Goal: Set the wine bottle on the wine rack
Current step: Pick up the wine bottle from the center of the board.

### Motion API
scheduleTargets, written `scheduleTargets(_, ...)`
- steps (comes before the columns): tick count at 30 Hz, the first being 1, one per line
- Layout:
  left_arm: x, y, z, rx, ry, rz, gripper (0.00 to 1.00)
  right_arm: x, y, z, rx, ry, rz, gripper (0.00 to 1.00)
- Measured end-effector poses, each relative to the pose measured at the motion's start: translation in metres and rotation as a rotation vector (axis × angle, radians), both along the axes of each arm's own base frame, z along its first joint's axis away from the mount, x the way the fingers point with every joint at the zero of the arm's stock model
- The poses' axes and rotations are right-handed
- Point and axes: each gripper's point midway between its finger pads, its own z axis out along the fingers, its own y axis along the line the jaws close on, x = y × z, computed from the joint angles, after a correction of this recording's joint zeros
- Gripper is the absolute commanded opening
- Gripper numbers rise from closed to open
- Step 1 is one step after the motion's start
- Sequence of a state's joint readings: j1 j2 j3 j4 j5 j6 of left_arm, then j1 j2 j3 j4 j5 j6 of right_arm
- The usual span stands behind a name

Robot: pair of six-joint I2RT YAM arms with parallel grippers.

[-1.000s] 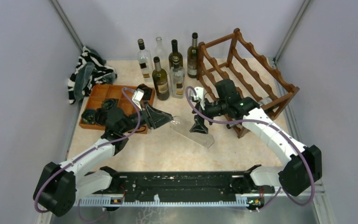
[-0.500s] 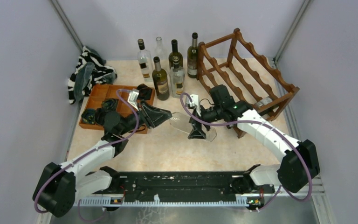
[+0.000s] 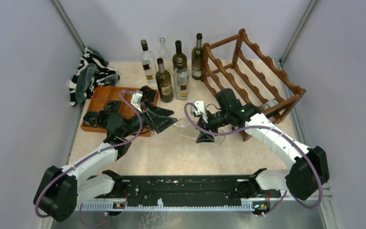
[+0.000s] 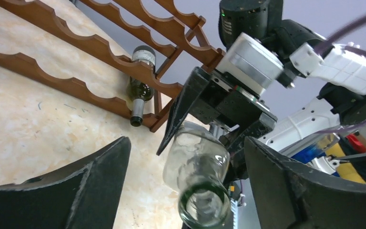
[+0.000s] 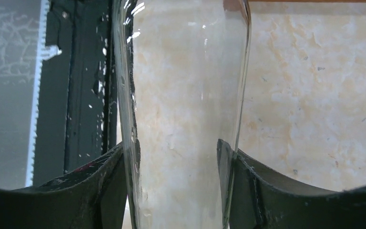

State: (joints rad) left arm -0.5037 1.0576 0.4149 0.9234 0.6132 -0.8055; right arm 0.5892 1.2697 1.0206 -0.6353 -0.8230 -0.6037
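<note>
A clear glass wine bottle (image 3: 188,128) lies tilted between my two grippers, its neck pointing left. My right gripper (image 3: 208,136) is shut on the bottle's body; in the right wrist view both fingers (image 5: 105,186) press against the wine bottle (image 5: 186,95) glass. My left gripper (image 3: 171,120) stands open around the neck, its fingers (image 4: 100,171) well apart from the mouth of the wine bottle (image 4: 198,167). The dark reddish-brown wine rack (image 3: 257,71) stands at the back right; a dark bottle (image 4: 140,86) lies in the lowest tier of the wine rack (image 4: 90,47).
Several upright bottles (image 3: 171,71) stand at the back centre, left of the rack. An orange-brown compartment tray (image 3: 106,94) with dark items sits at the left, beside my left arm. A black-and-white striped cloth (image 3: 90,71) lies in the back left corner.
My left gripper has let go of the bottle's neck and opened wide. My right gripper has moved down over the bottle's body and shut on it.
</note>
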Motion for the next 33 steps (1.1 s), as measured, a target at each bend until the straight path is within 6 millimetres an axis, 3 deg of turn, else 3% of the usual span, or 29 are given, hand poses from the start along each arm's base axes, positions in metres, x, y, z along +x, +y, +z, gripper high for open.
scheduleTargets(6, 0.006, -0.002, 0.006, 0.115, -0.009, 0.009, 0.99, -0.007, -0.022, -0.004, -0.083, -0.145, 0.076, 0.0)
scheduleTargets(10, 0.0, 0.001, 0.011, 0.193, -0.02, -0.014, 0.98, -0.007, -0.039, -0.015, -0.172, -0.232, 0.131, 0.0)
scheduleTargets(14, -0.018, 0.0, -0.011, 0.242, 0.034, -0.105, 0.91, -0.003, -0.052, -0.024, -0.249, -0.312, 0.189, 0.0)
scheduleTargets(21, -0.05, -0.005, -0.071, 0.285, 0.222, -0.312, 0.87, 0.001, -0.062, -0.027, -0.319, -0.433, 0.31, 0.0)
scheduleTargets(26, -0.06, -0.016, -0.084, 0.282, 0.284, -0.403, 0.87, 0.005, -0.065, -0.026, -0.344, -0.482, 0.351, 0.0)
scheduleTargets(33, -0.078, -0.038, -0.086, 0.283, 0.281, -0.455, 0.68, 0.01, -0.061, -0.023, -0.363, -0.516, 0.372, 0.0)
